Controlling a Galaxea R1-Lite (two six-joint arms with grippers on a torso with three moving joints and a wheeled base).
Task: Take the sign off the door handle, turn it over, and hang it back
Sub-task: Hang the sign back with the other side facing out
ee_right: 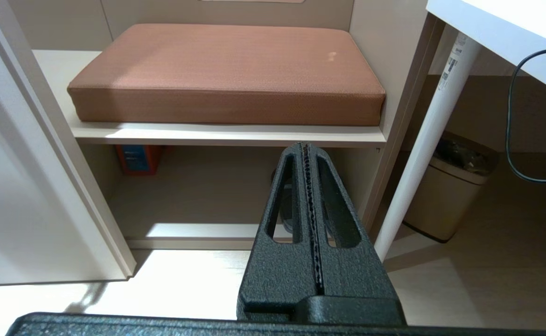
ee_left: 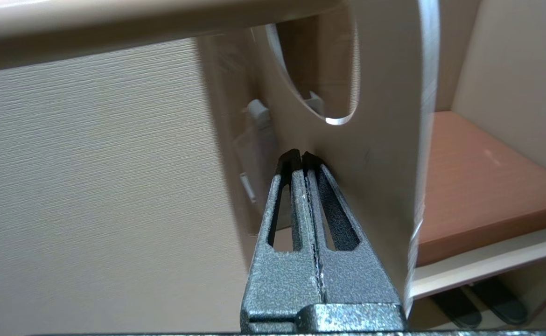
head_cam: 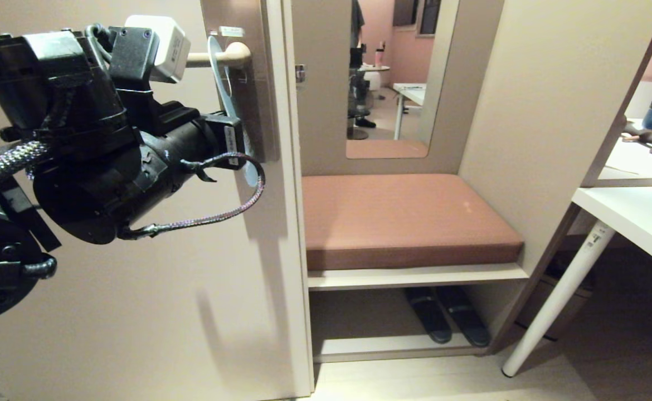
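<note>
The left gripper (ee_left: 302,156) has its jaws pressed together, and the tips touch the pale face of the sign (ee_left: 385,154) just below its oval hole; whether the card is pinched between them I cannot tell. The sign hangs on the door handle (head_cam: 221,56), seen nearly edge-on, close to the brown-grey plate (head_cam: 248,83) and near the door edge (head_cam: 291,223). No printed words can be read on the face. To the right of the door there is open room above the brown cushion (head_cam: 404,214). The right gripper (ee_right: 306,149) is also closed, empty, low before the shelf (ee_right: 226,134).
</note>
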